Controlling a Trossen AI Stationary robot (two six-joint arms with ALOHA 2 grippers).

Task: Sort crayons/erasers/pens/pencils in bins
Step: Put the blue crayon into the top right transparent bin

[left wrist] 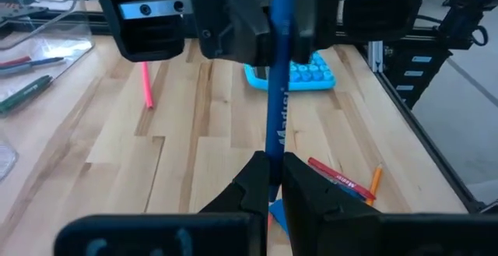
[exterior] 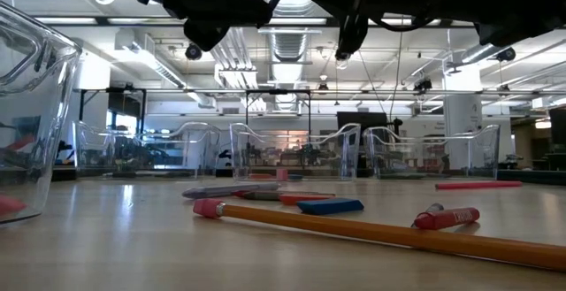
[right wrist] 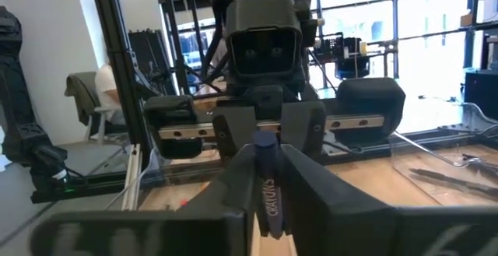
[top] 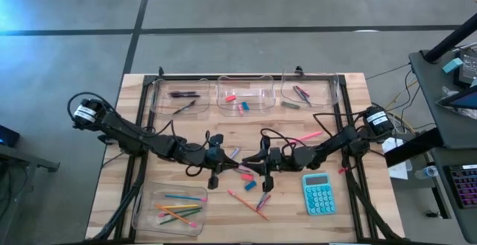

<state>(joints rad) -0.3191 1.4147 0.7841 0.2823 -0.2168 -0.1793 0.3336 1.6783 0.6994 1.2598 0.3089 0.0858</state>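
You see 2 grippers, left (left wrist: 268,180) and right (right wrist: 267,180), both clamped on 1 blue crayon (left wrist: 278,92) mid-frame, with 4 bins (top: 179,96).

A blue crayon (left wrist: 277,92) spans level between both hands, an end pinched in each.

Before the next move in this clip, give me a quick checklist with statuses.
1. Left tool shut on the blue crayon: ok.
2. Right tool closed on the same crayon: ok.
3. Crayon held clear above the table: ok.
4. Pencil bin on the left arm's side has room: ok.
5. All loose sticks sorted off the table: not ok.
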